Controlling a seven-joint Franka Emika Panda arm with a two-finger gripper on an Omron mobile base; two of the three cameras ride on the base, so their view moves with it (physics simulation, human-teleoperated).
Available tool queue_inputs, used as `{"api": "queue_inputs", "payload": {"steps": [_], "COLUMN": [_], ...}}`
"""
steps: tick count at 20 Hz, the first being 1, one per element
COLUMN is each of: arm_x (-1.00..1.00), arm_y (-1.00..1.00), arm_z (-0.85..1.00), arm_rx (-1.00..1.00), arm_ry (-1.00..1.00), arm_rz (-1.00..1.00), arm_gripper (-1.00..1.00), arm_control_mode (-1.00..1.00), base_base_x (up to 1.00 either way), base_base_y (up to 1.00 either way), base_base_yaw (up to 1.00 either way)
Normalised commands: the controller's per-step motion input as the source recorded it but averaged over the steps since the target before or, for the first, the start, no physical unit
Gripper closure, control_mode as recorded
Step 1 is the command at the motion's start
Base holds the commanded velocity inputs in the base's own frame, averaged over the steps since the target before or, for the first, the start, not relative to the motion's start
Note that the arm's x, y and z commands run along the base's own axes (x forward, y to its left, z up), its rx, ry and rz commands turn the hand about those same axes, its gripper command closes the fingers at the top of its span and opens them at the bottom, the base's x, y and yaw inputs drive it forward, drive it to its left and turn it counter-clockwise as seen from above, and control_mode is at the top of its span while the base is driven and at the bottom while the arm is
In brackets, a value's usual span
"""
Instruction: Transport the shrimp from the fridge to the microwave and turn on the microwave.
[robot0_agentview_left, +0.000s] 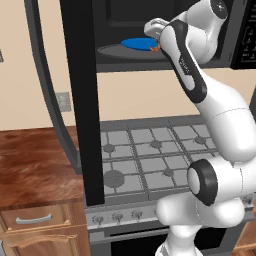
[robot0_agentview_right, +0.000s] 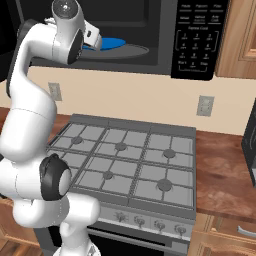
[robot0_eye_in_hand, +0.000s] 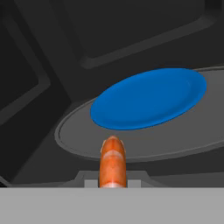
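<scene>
The microwave (robot0_agentview_left: 125, 25) hangs above the stove with its door (robot0_agentview_left: 82, 100) swung open to the left; its keypad panel (robot0_agentview_right: 197, 40) sits on the right. Inside it, a blue round plate (robot0_eye_in_hand: 151, 98) lies on the grey turntable (robot0_eye_in_hand: 74, 135). My gripper (robot0_agentview_left: 154, 46) reaches into the cavity, shut on the orange-pink shrimp (robot0_eye_in_hand: 113, 162). The shrimp (robot0_agentview_left: 155, 48) hangs just before the near edge of the plate (robot0_agentview_left: 137, 43), over the turntable's front rim. In the right base view my arm hides the gripper, and the plate (robot0_agentview_right: 111, 43) shows behind it. The fridge is out of view.
A grey gas stove (robot0_agentview_left: 150, 155) with knobs along its front lies directly below the microwave. Wooden counter (robot0_agentview_right: 225, 170) flanks it on both sides. The open door stands upright over the stove's left side, close to my arm's left.
</scene>
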Motion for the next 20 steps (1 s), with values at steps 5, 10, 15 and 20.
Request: {"api": "queue_inputs", "payload": {"steps": [5,10,15,20], "arm_x": [0.41,0.38,0.38,0.38], "arm_y": [-0.01,0.0,-0.01,-0.05], "arm_z": [0.05,0.01,0.0,0.0], "arm_rx": [-0.07,-0.11,-0.04,0.0], "arm_ry": [0.05,0.06,0.0,0.0], "arm_rz": [0.0,0.0,0.0,0.0], "arm_gripper": [1.0,1.0,1.0,1.0], "arm_control_mode": [-1.0,-1.0,-1.0,-1.0], "base_base_x": [0.0,0.0,0.0,0.0], "base_base_y": [0.0,0.0,0.0,0.0], "base_base_yaw": [0.0,0.0,0.0,0.0]}}
